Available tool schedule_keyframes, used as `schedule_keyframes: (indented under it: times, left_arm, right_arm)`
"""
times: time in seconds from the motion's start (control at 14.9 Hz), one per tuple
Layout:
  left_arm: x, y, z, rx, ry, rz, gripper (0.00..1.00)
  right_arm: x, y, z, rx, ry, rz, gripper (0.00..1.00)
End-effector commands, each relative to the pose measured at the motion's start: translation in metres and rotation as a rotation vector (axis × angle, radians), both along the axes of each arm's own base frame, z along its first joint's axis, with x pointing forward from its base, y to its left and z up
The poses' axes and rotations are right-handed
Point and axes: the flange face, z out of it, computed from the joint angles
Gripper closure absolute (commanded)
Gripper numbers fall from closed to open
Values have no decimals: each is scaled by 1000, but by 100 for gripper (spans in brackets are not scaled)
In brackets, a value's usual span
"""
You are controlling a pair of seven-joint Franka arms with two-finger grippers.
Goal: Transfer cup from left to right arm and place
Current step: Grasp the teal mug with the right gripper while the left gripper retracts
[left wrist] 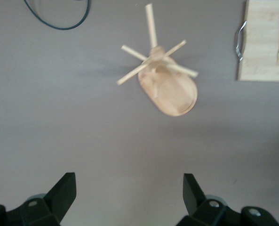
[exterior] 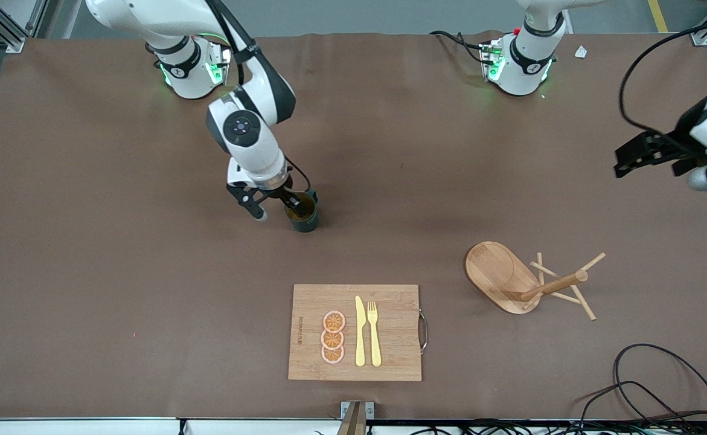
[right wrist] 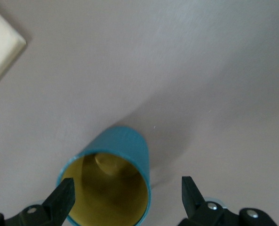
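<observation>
The cup (exterior: pixel 303 215), teal outside and yellowish inside, stands upright on the brown table, farther from the front camera than the cutting board. My right gripper (exterior: pixel 278 210) is low over it and open. In the right wrist view the cup (right wrist: pixel 125 146) shows between the spread fingers of the right gripper (right wrist: pixel 125 188). One finger (right wrist: pixel 61 197) is at the rim. The other stands apart from the wall. My left gripper (exterior: pixel 631 158) hangs open and empty over the left arm's end of the table. The left gripper (left wrist: pixel 129 184) has only bare table between its fingers.
A bamboo cutting board (exterior: pixel 389 356) with orange slices (exterior: pixel 333 337), a knife (exterior: pixel 360 331) and a fork (exterior: pixel 374 332) lies near the front edge. A wooden mug tree (exterior: pixel 525 281) stands upright toward the left arm's end. Black cables (exterior: pixel 661 386) curl at that near corner.
</observation>
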Motion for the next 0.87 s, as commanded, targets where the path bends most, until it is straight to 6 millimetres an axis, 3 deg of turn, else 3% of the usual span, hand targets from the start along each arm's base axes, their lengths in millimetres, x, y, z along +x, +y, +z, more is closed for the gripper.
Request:
schedule_keyframes:
  times: [0.0,0.2,0.4,0.6,0.74,0.81]
  left_arm:
    - [-26,3,5,4,52,-31,0]
    - [-41,7,11,12,26,-23,0]
    - [-48,17,7,15,-12,2,0]
    - [-50,23,10,16,-15,24,0]
    - [-48,23,10,17,-19,22,0]
    - [-47,22,9,17,-17,21,0]
  right_arm:
    - [-4,4,-10,-7,-4,9,1]
    - [-6,6,-13,-18,-7,28,9]
    - [-7,6,-13,-27,-4,98,39]
    - [-8,6,-13,-32,-5,200,82]
    - [-9,8,-12,-32,-11,279,99]
    - [-9,5,-9,-37,-5,316,100]
